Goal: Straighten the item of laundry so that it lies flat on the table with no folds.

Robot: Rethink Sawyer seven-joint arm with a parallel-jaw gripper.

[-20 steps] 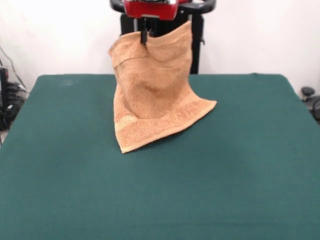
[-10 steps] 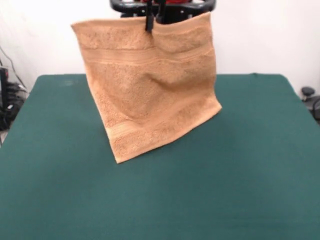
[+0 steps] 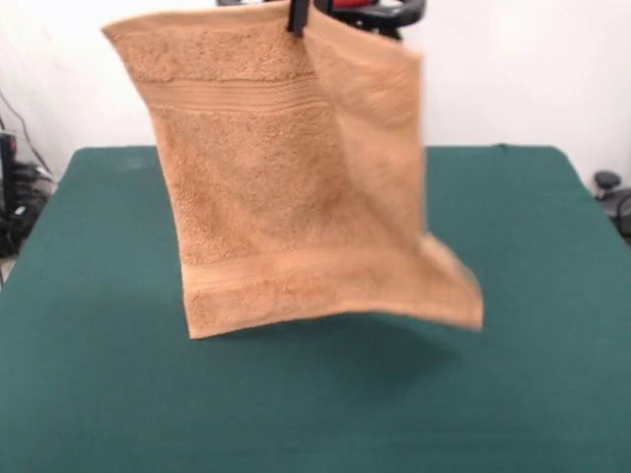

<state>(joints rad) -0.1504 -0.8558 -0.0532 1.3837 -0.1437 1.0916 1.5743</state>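
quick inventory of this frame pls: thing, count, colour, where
towel: 1, orange-tan, hanging in the air over the table, held at its top edge, lower right corner swung out and blurred
table: 1, dark green, fills the lower frame
cables: a few, dark, left edge beside the table
dark object: 1, black, right edge, cannot tell what it is
gripper: 1, black, top edge, pinching the towel's top edge
robot base: 1, black with red, top centre, behind the towel
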